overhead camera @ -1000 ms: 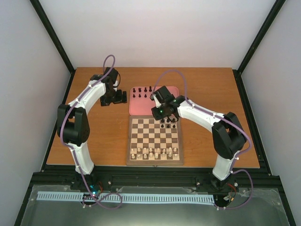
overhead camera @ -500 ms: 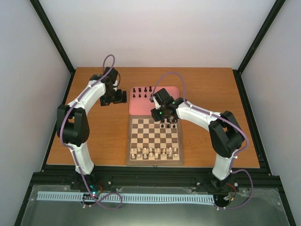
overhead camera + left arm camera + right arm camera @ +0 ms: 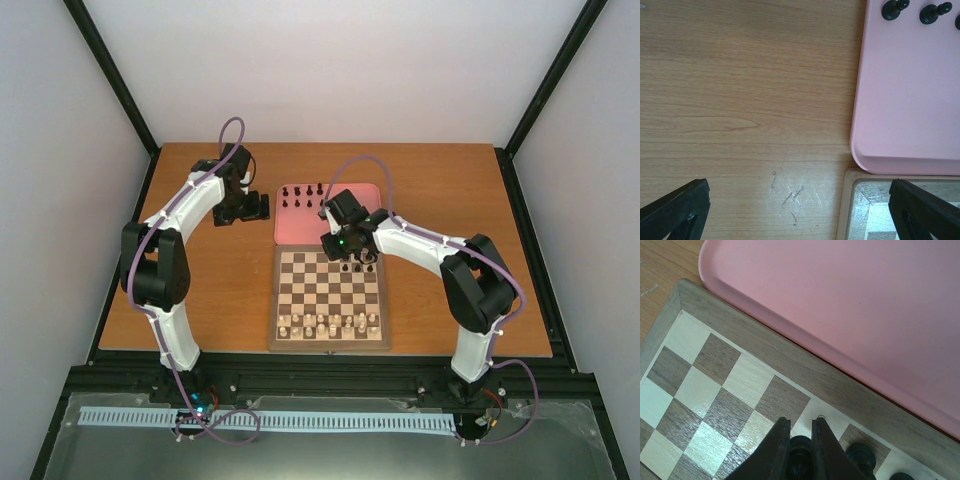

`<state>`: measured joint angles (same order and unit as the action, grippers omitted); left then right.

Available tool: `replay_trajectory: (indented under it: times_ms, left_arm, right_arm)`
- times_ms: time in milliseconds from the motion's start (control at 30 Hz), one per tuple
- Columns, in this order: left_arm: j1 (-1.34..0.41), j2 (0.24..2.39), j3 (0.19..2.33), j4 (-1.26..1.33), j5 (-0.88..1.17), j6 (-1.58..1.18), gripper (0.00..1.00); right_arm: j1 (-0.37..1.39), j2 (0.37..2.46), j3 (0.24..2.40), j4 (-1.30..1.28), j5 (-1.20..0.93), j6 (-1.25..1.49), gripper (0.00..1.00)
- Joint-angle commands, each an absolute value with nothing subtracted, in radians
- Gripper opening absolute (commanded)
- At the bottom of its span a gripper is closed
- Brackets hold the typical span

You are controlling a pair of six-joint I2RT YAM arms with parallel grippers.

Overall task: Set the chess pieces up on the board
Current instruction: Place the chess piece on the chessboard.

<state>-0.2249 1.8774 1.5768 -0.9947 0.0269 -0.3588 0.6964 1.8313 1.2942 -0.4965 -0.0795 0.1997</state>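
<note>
On the wooden tabletop (image 3: 200, 290), the right jaws gripped a black piece (image 3: 800, 446) between them, at the far row of the board (image 3: 328, 346); left jaws gaped wide beside the tray (image 3: 905, 100).

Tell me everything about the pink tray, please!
The pink tray is smooth and plain, with rounded corners and a low raised rim. It looks like plastic. It lies flat on the wooden table, right behind the far edge of the board, touching it or nearly so. A few black chess pieces stand upright near its far side.
</note>
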Motion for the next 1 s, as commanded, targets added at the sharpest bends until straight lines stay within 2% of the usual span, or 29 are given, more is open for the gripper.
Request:
replay_trajectory:
  times_ms: [0, 967]
  left_arm:
    - [-0.225, 1.836, 1.585, -0.989, 0.030, -0.356, 1.00]
    - [-0.225, 1.792, 1.552, -0.979, 0.028, -0.357, 1.00]
  right_arm:
    - [0.701, 1.841, 1.282, -0.477, -0.078, 0.205, 0.03]
    - [0.740, 1.832, 1.302, -0.501, -0.054, 0.198, 0.03]
